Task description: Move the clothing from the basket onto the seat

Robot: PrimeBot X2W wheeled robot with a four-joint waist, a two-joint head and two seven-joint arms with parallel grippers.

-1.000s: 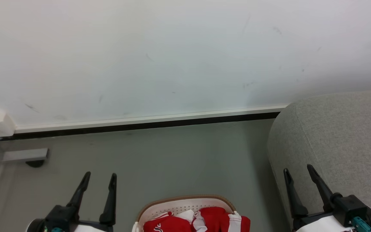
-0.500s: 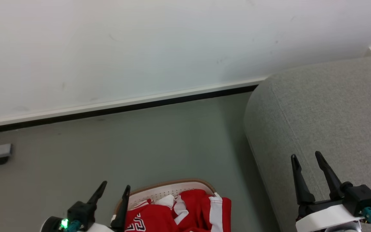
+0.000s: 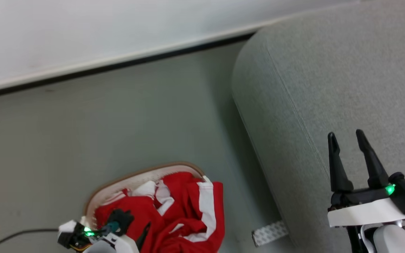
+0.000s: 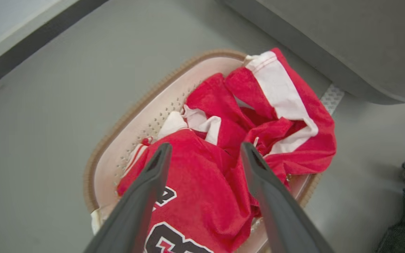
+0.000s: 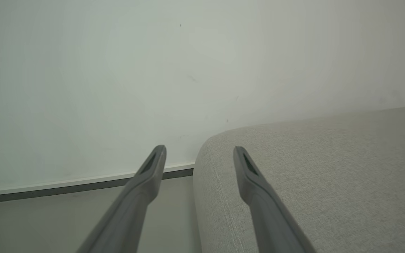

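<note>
The clothing is a heap of red garments with white trim filling the basket, an oval white basket with a brown rim on the floor. In the left wrist view a jersey with black-and-white numerals lies nearest, and a white-striped piece hangs over the far rim. My left gripper hovers open just above the jersey, holding nothing. The grey seat stands to the right of the basket. My right gripper is open and empty above the seat's left edge.
A white wall with a dark baseboard runs behind the grey floor. A black cable lies at the lower left. A pale patterned strip sits at the seat's foot, close to the basket.
The head camera has tilted down and turned, so the whole picture has shifted. My left gripper has swung from pointing forward to pointing down over the basket. Both grippers stay open.
</note>
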